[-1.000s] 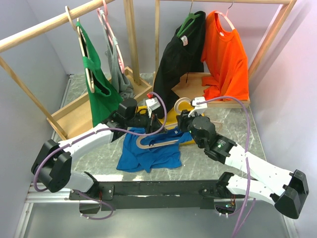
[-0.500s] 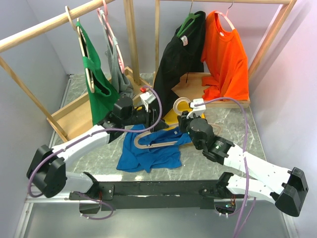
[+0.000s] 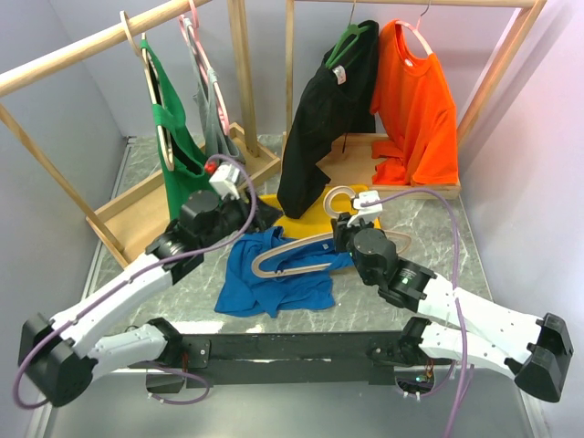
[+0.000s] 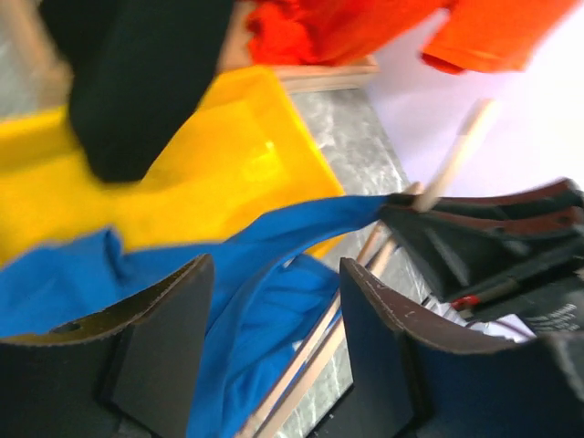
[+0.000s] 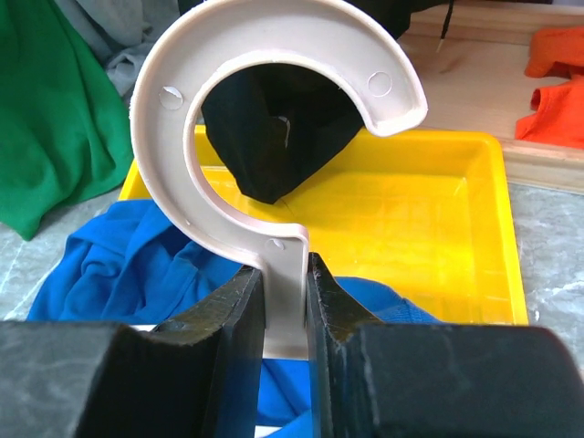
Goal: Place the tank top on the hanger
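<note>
Nearest, in front of the yellow plastic tray (image 3: 306, 222), the tank top (image 3: 274, 283) lies crumpled on the veined stone table (image 3: 438, 237), soft royal-blue cloth in loose folds. The hanger (image 3: 297, 258), a thin pale loop with a broad curved hook, is held up in the air above the table. The right gripper (image 5: 285, 306) is clamped on the hanger's neck below the hook. Left of the tray, the left gripper (image 4: 274, 292) has its jaws wide apart, gripping nothing.
</note>
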